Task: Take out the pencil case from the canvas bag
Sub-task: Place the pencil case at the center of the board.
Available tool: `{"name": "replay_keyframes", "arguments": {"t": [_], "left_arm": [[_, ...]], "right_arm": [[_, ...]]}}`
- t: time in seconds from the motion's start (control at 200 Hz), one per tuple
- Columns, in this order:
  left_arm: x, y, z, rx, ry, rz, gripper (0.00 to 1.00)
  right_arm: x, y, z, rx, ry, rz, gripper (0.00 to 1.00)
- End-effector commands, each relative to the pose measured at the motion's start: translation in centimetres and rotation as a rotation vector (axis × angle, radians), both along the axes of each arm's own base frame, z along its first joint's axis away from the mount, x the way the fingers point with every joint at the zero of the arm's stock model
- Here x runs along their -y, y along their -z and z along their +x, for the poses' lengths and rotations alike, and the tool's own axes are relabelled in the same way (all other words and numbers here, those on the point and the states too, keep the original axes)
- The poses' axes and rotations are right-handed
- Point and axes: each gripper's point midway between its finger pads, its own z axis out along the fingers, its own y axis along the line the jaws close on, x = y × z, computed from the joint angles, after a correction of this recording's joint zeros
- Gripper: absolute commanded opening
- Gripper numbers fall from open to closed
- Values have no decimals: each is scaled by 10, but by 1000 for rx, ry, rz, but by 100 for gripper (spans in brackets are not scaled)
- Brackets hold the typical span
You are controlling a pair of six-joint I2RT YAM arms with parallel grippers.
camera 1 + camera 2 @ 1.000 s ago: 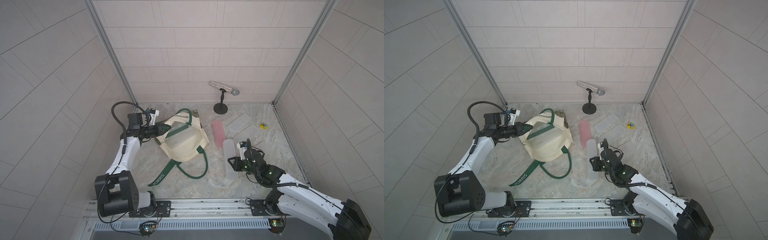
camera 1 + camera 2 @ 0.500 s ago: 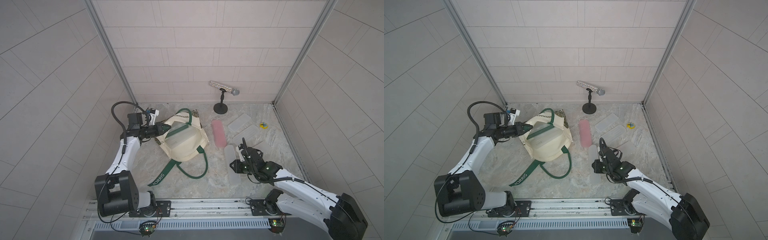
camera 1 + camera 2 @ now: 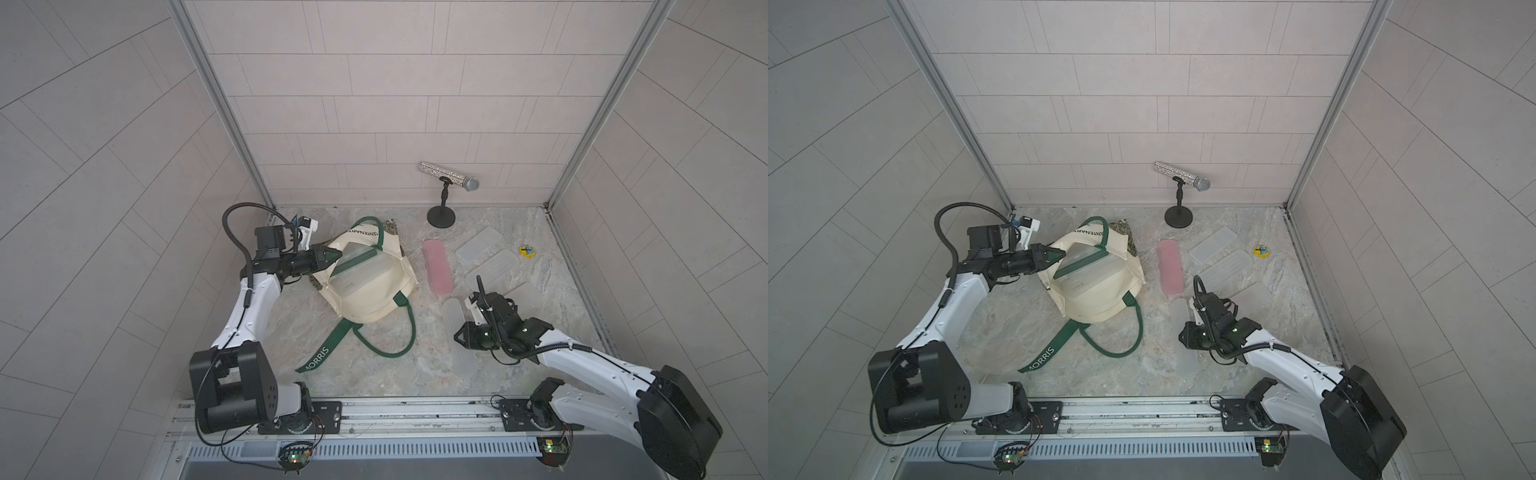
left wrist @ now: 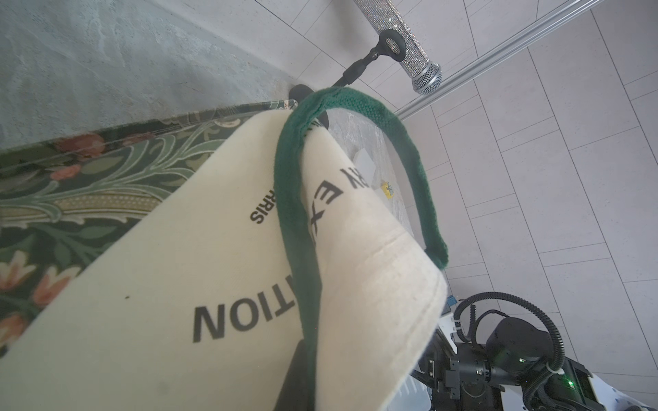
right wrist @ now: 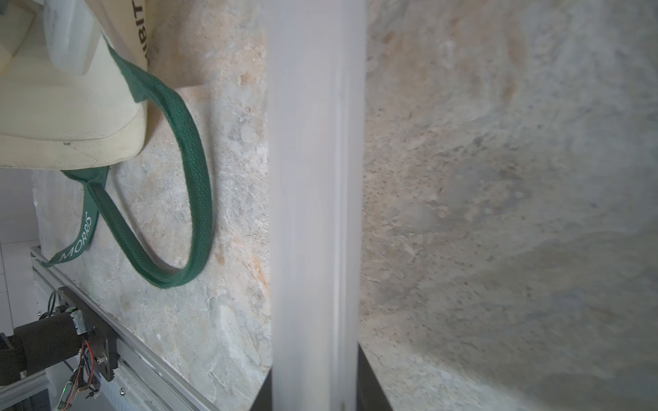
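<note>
On the left half of the worktop (image 3: 374, 382), your left claw (image 3: 330, 254) is clamped on the rim of the canvas bag (image 3: 374, 303), right where a green handle (image 4: 299, 220) meets the cream cloth. It holds that edge lifted, which I judge is meant to make the mouth gape toward the middle so the contents can be reached. Inside the opening at least two frosted cases (image 3: 359, 272) lie stacked, so the bag is not empty. Your right claw (image 3: 458, 335) sits well apart from the bag, low over the stone, with its jaws closed across the narrow width of a translucent pencil case (image 3: 454, 309). The right wrist view shows it running straight out between the jaws, blurred, with the strap (image 5: 76, 242) lettered "MORRIS" off to one side. This pencil case is therefore out of the bag, near the pink case (image 3: 437, 268) and several clear cases (image 3: 478, 245) spread beyond it, which reads as the set-down area. Gripping across the short side leaves the long body free to lie flat. I cannot tell whether it touches the worktop. In my judgement the removal is all but done and only the release is left, so open gently to keep the light case from skidding toward the bag's loose strap.
</note>
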Motion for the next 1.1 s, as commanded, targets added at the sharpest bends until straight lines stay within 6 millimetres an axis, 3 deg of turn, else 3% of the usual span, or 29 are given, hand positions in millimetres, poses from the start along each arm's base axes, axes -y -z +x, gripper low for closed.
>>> {"name": "replay_keyframes", "arguments": {"t": [0.0,0.25,0.671,0.706,0.926,1.036,1.096], "left_arm": [[-1,-20,1,90,14,-2,0],[-3,-22,0,100,6,0,0],[-3,-22,1,98,5,-5,0],[-4,-21,1,98,3,-5,0],[-4,-22,0,101,2,-6,0],[-5,-23,0,104,2,-6,0],[-5,-22,0,102,2,-7,0]], "right_arm": [[-4,-1,8,14,-1,34,27],[13,24,7,-44,5,-94,36],[49,20,14,-42,-8,-363,67],[45,10,22,-19,-6,-359,69],[40,4,25,20,1,-396,83],[36,0,26,55,6,-425,99],[35,-2,26,73,13,-446,99]]}}
